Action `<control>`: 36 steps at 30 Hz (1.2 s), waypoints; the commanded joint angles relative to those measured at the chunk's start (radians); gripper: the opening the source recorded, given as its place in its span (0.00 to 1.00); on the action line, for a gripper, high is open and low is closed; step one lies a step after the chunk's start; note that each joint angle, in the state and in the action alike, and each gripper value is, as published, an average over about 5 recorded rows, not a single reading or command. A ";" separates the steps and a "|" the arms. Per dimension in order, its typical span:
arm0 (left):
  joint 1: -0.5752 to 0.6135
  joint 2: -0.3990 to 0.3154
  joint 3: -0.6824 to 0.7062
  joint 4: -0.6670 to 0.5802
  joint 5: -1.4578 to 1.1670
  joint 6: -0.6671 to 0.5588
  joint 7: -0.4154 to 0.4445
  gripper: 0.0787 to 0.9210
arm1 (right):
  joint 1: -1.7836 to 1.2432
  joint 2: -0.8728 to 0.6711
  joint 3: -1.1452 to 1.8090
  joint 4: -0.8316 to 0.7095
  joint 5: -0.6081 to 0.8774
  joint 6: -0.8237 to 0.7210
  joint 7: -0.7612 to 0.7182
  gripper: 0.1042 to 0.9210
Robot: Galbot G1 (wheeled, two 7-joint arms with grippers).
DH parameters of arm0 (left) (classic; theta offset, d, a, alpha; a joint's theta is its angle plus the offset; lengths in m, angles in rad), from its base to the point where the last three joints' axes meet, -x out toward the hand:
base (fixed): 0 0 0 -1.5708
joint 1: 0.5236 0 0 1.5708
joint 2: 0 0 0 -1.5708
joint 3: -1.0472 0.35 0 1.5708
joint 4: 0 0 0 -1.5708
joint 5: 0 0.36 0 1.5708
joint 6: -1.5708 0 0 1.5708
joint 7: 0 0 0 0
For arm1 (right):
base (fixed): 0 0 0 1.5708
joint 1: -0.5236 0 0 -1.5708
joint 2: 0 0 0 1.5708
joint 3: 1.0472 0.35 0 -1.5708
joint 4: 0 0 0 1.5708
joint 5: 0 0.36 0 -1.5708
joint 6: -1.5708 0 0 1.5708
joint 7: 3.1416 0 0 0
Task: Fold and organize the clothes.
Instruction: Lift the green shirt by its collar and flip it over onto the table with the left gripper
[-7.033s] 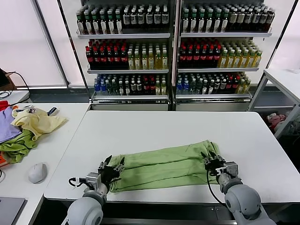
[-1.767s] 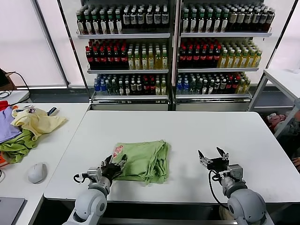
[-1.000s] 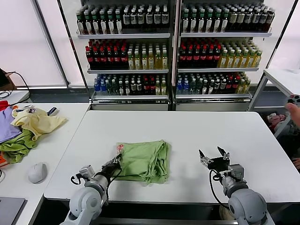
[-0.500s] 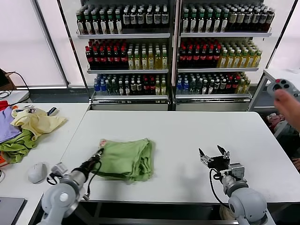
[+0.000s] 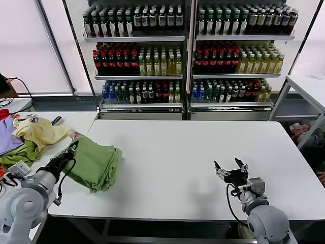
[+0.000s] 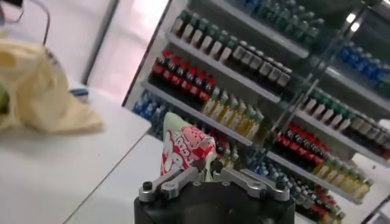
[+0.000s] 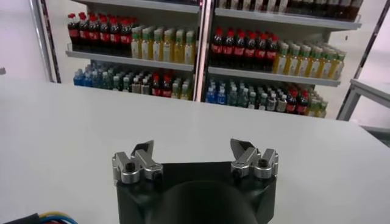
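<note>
Head view: polo shirt (image 5: pixel 96 161) is folded into a compact bundle, and my left gripper (image 5: pixel 71 149) pinches its edge at the left edge of the white table (image 5: pixel 203 147), near the side table's clothes pile (image 5: pixel 30 137). Folding looks done; placing remains. My right gripper (image 5: pixel 231 170) hovers idle, spread.

Left wrist view: jaws clamp the red-and-white print (image 6: pixel 183 149); bottle shelves (image 6: pixel 256 67) behind.

Right wrist view: fingers (image 7: pixel 137 159) apart over bare tabletop.
</note>
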 commanded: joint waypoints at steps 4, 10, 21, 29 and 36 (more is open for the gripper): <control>-0.129 -0.237 0.568 -0.036 0.535 0.002 -0.044 0.04 | -0.025 0.006 0.025 0.020 -0.006 -0.003 0.001 0.88; -0.231 -0.372 0.721 0.127 0.619 0.003 -0.078 0.04 | -0.034 0.006 0.040 0.023 -0.009 -0.002 0.000 0.88; -0.304 -0.527 0.865 0.388 0.799 -0.033 -0.070 0.04 | -0.029 -0.017 0.067 0.029 0.011 -0.001 -0.004 0.88; -0.268 -0.501 0.896 0.335 0.838 -0.150 0.006 0.19 | 0.001 -0.017 0.047 0.026 0.027 0.013 0.002 0.88; -0.176 -0.401 0.826 0.140 0.767 -0.192 0.020 0.44 | 0.051 0.005 -0.031 0.024 0.051 0.035 0.035 0.88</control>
